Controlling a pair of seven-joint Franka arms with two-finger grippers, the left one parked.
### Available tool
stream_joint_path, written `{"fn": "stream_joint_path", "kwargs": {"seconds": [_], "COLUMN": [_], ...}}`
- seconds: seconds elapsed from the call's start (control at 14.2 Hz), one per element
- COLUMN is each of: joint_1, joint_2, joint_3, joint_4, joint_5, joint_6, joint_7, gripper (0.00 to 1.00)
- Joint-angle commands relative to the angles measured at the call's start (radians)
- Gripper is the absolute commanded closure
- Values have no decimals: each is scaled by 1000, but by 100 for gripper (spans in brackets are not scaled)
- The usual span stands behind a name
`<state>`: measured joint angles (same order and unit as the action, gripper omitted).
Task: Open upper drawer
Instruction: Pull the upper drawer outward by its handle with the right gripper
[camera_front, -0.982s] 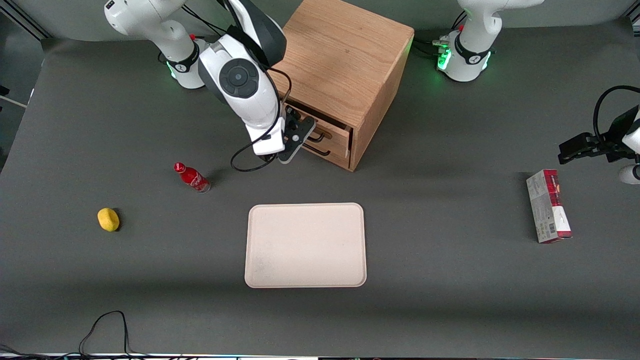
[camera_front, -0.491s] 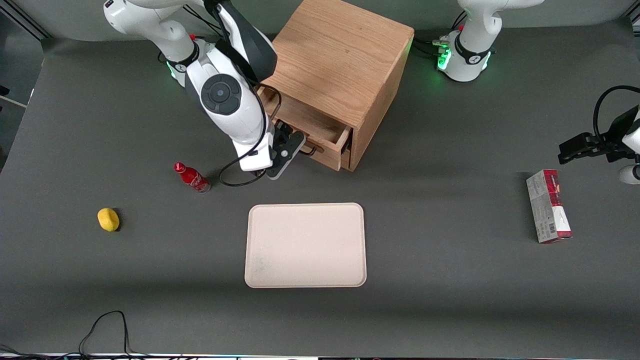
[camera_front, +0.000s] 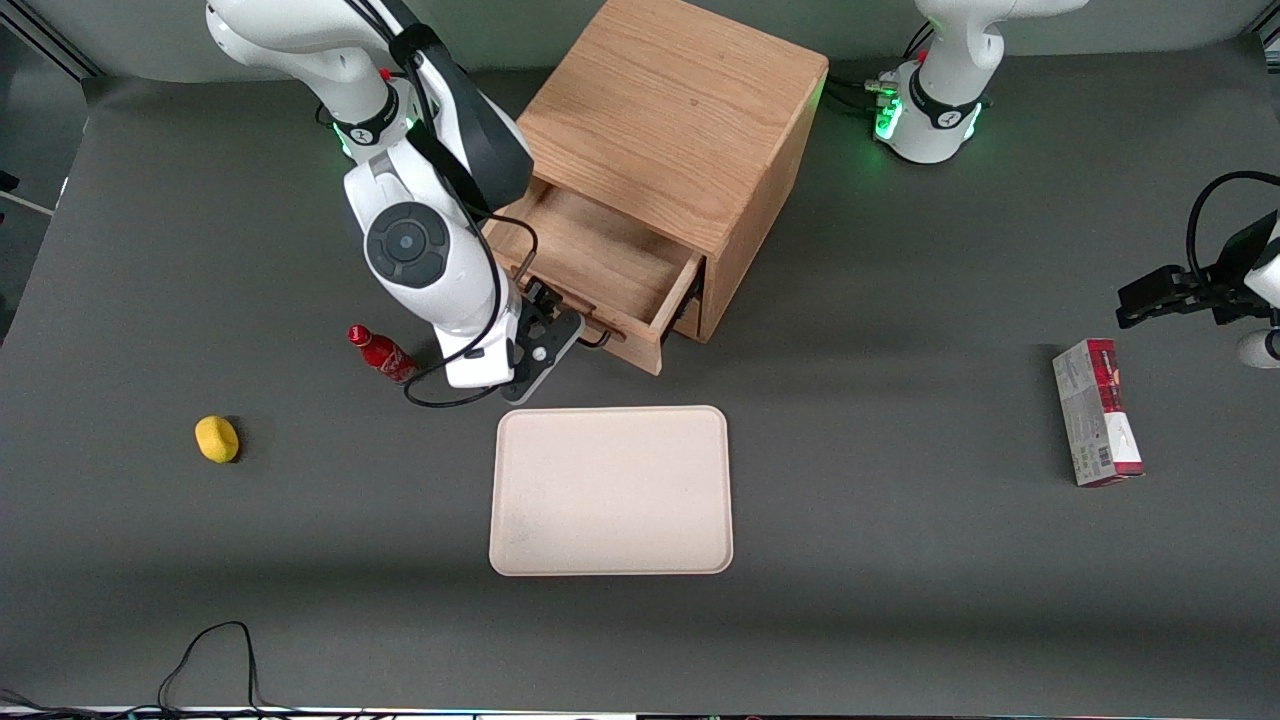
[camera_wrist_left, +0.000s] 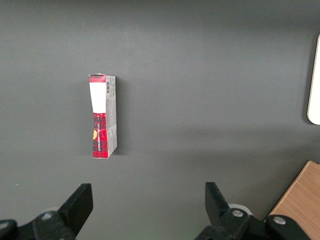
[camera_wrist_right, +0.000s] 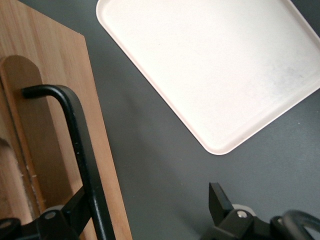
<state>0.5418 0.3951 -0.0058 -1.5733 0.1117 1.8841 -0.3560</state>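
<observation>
Upper drawer (camera_front: 600, 262) now stands well out of the cabinet (camera_front: 680, 130), farther than a moment ago. My gripper (camera_front: 556, 328), just above the tray (camera_front: 610, 490), has moved toward it; fingers spread, one hooked behind the black handle (camera_wrist_right: 80, 145).

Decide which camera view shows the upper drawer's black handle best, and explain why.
The right wrist view: the handle fills it, running between the end effector's fingers. The front view shows only a short stretch beside the end effector; the left wrist view shows none.
</observation>
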Motion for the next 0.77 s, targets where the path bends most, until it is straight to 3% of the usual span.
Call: {"fn": "stream_joint_path", "kwargs": {"seconds": [0.0, 0.7], "joint_1": [-31, -114], "joint_2": [51, 139], "joint_3": [3, 3], "joint_4": [73, 203], "joint_5": [-18, -43], "joint_6": [-29, -88], "joint_7": [-23, -52], "gripper": [0, 0]}}
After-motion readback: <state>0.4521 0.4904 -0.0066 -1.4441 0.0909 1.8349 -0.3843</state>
